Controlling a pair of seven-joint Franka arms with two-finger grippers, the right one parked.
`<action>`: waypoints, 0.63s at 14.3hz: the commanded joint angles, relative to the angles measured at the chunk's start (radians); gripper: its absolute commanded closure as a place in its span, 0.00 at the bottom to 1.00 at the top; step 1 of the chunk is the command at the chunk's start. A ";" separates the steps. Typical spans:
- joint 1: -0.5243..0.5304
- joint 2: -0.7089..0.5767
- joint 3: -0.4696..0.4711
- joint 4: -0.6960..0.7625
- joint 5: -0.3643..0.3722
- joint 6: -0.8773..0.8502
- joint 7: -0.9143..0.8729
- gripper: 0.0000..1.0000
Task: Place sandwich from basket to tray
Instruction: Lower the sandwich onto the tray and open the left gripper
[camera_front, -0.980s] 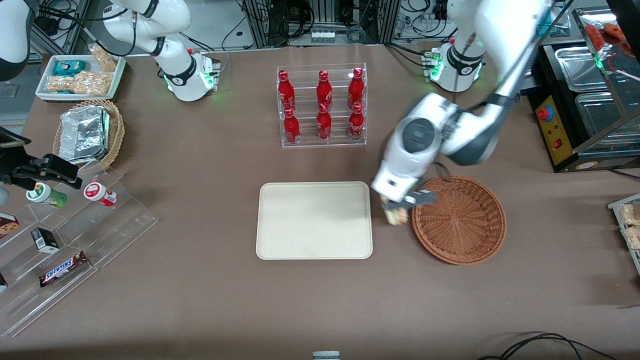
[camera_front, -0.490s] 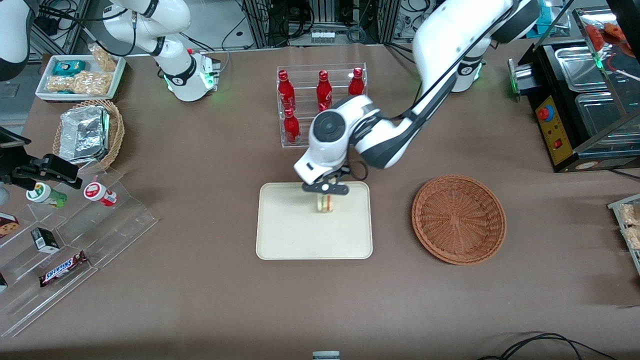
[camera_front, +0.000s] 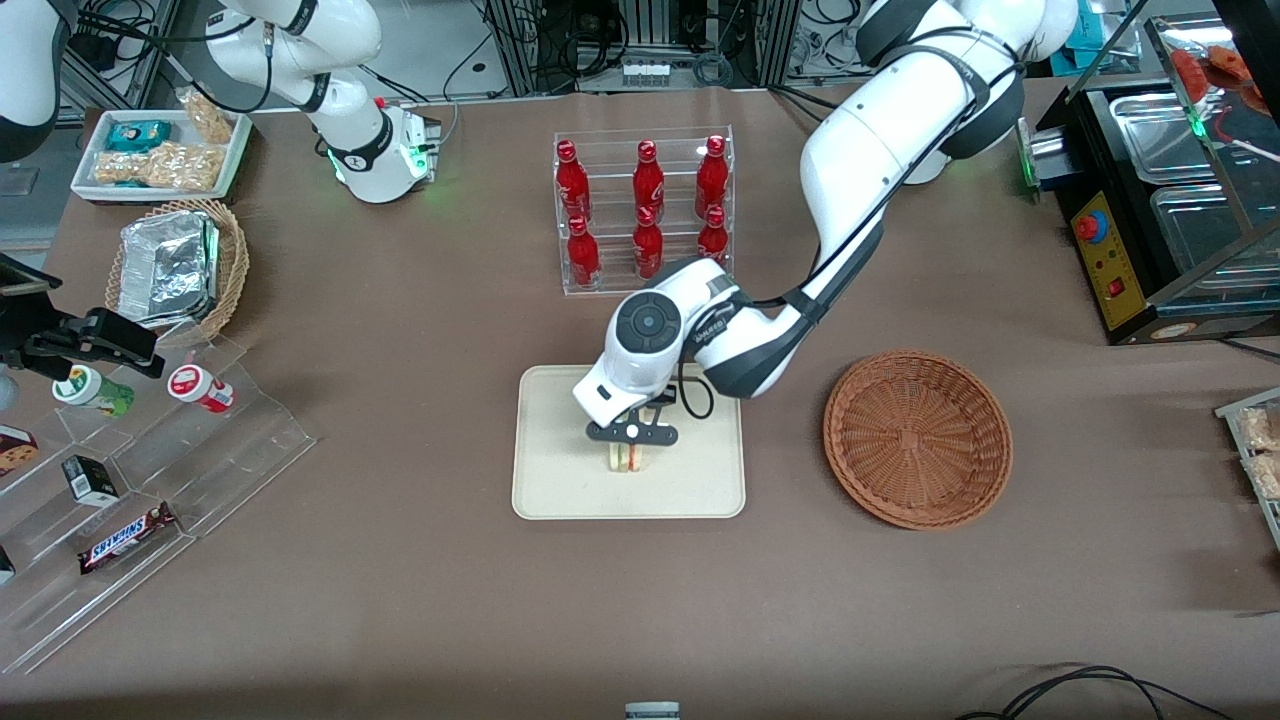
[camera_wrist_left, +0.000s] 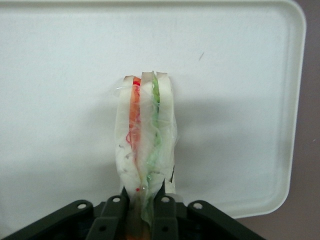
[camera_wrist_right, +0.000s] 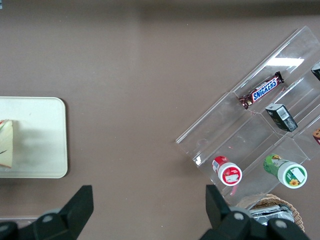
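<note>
Sandwich (camera_front: 626, 458): stands on edge over the cream tray, at the part of it nearer the front camera; bread slices pale, one filling layer red-orange, one green (clear wrap creased around them); whether its lower edge touches the tray cannot be told. In the wrist view (camera_wrist_left: 145, 150) it rises straight out from between the fingers.

Gripper (camera_front: 630, 447): directly above the sandwich, over the tray; its two dark fingers (camera_wrist_left: 114, 212) are pressed against the wedge's two bread faces, pinching it.

Tray (camera_front: 560, 480): flat, rounded corners, low rim; lies on the brown table (camera_front: 400, 600) between the acrylic steps and the basket; its surface apart from the sandwich is bare. Also seen in the wrist view (camera_wrist_left: 240, 100) and the right wrist view (camera_wrist_right: 45, 150).

Basket (camera_front: 918, 438): reddish-brown wicker, beside the tray toward the working arm's end of the table, apart from it; nothing lies in it.

Left arm (camera_front: 850, 180): reaches from its base down over the tray, wrist bent downward.

Bottle rack (camera_front: 645, 210): clear acrylic, six red bottles in two rows, farther from the camera than the tray.
</note>
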 joint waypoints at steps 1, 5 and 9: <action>-0.026 0.022 0.009 0.057 0.014 0.004 0.002 0.53; -0.023 -0.028 0.009 0.063 0.014 -0.108 -0.006 0.00; -0.010 -0.206 0.008 0.060 -0.001 -0.426 -0.035 0.00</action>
